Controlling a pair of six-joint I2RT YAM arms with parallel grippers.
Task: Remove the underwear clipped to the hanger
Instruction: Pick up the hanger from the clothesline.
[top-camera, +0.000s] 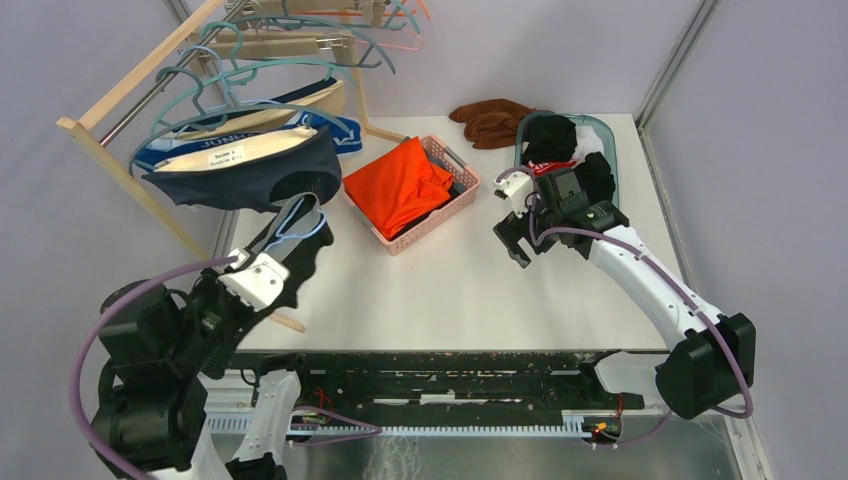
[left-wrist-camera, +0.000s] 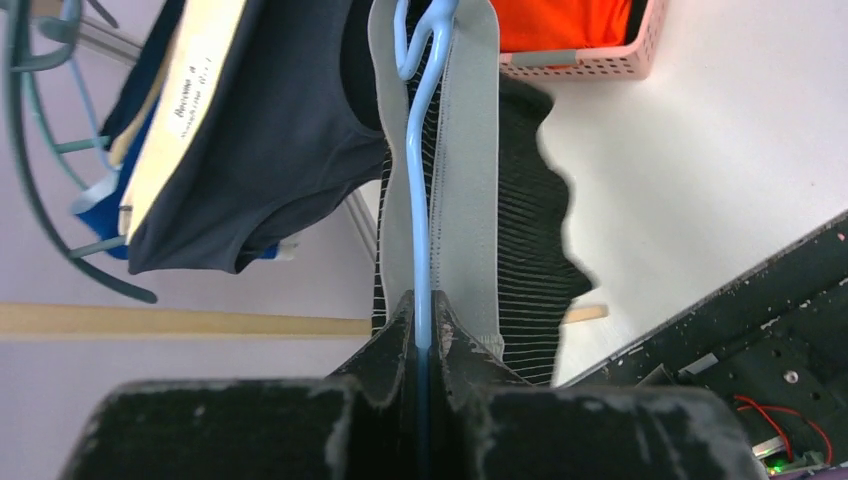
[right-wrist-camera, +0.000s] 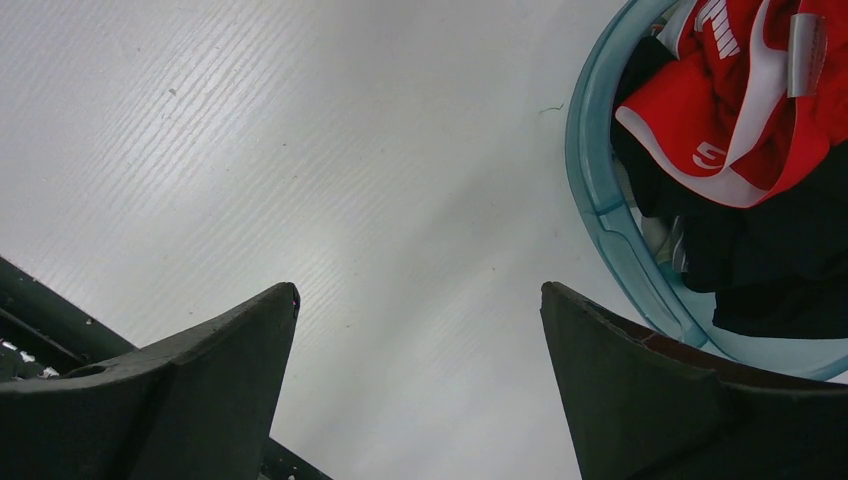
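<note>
left wrist view puts me right behind the left tool, pinched tight on the thin stem of a pale blue hanger. a pair of black ribbed underwear with a broad grey waistband hangs from that hanger, held up at the left end of the white bench, just beside the wooden rack. more underwear hangs on the rack: a navy pair in front, with a beige pair and a blue pair behind it. the right tool hovers low over the bench next to the teal tub of clothes, fingers spread wide with nothing between them.

the black pair looks light, soft and stretchy, so i'd guess it will sag and stretch before it lets go. the waistband seems the firmest part to take, close to where it meets the hanger. i cannot see the clips themselves. the hanger is slim and may twist in the grip once the cloth is pulled.
</note>
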